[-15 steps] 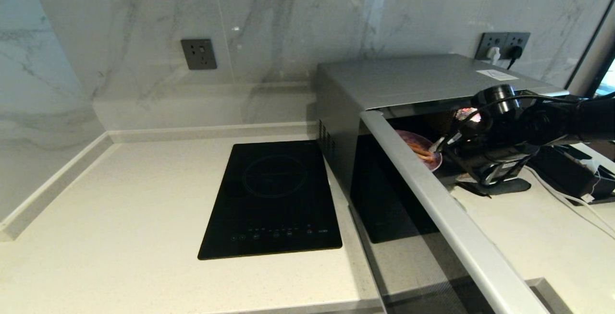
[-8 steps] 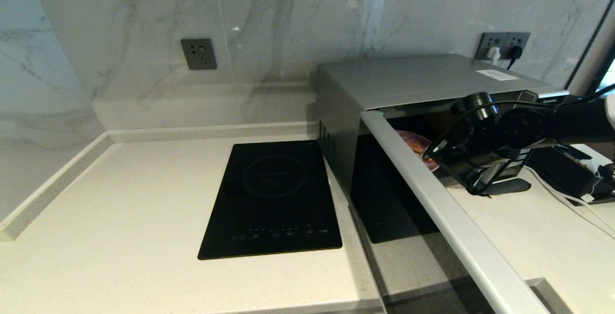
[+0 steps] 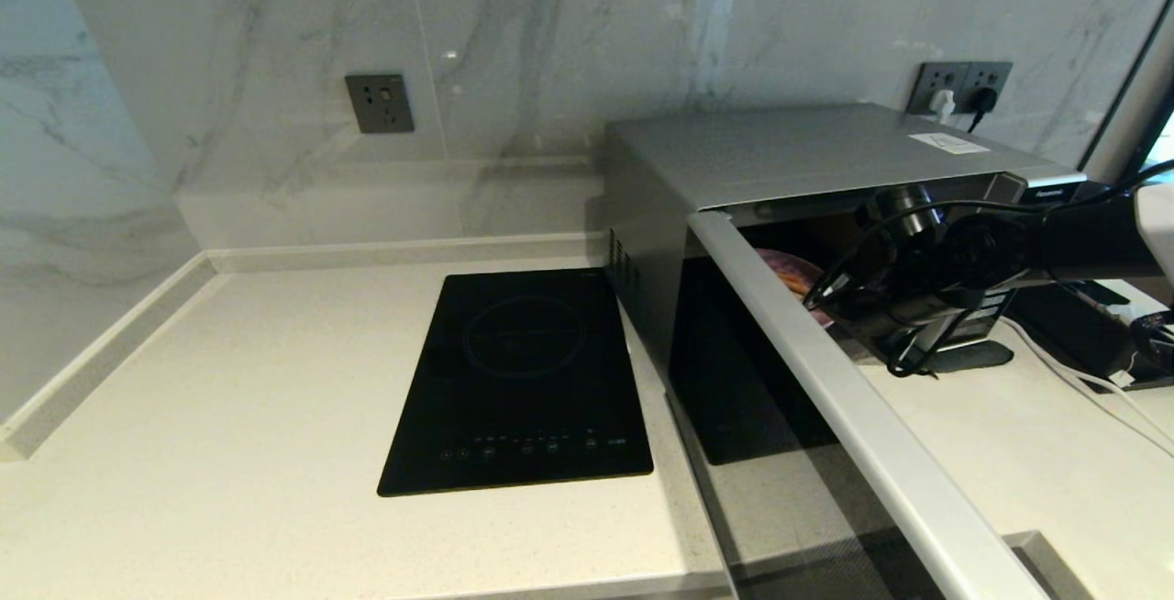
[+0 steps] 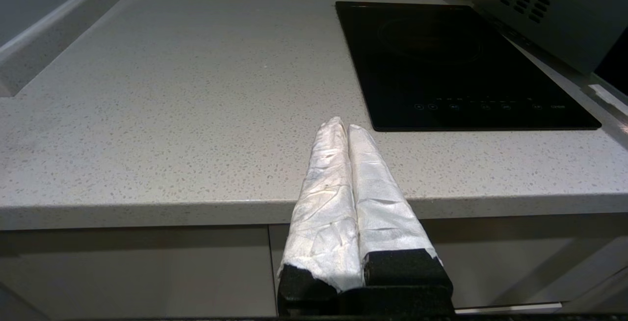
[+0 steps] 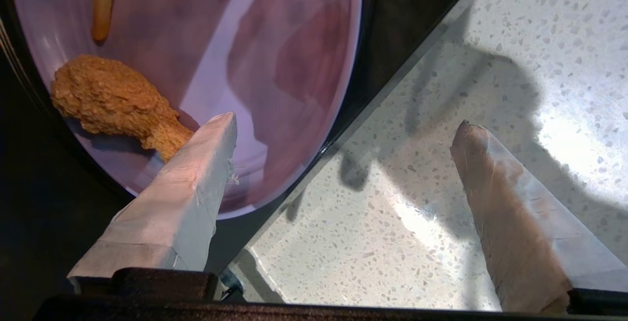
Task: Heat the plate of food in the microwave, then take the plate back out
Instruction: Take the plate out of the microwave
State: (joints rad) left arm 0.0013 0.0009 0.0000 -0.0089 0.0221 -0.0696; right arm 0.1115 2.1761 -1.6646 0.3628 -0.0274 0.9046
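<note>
The silver-grey microwave (image 3: 789,155) stands at the right with its door (image 3: 825,380) swung open toward me. Inside, close to the front sill, sits the lilac plate (image 3: 780,262), mostly hidden by the door edge and my right arm (image 3: 1009,242). The right wrist view shows the plate (image 5: 274,66) holding a fried chunk (image 5: 108,97) and a fry (image 5: 103,7). My right gripper (image 5: 343,124) is open above the plate's rim, one finger (image 5: 196,173) over the plate, the other (image 5: 500,203) over the countertop. My left gripper (image 4: 343,124) is shut and empty at the counter's front edge.
A flat black induction hob (image 3: 523,380) lies left of the microwave. Wall sockets (image 3: 379,103) sit on the marble backsplash. Cables and dark equipment (image 3: 1091,343) crowd the counter right of the microwave. The open door juts out over the counter's front edge.
My right arm has moved left and further into the microwave opening, hiding more of the plate. The left arm has not moved.
</note>
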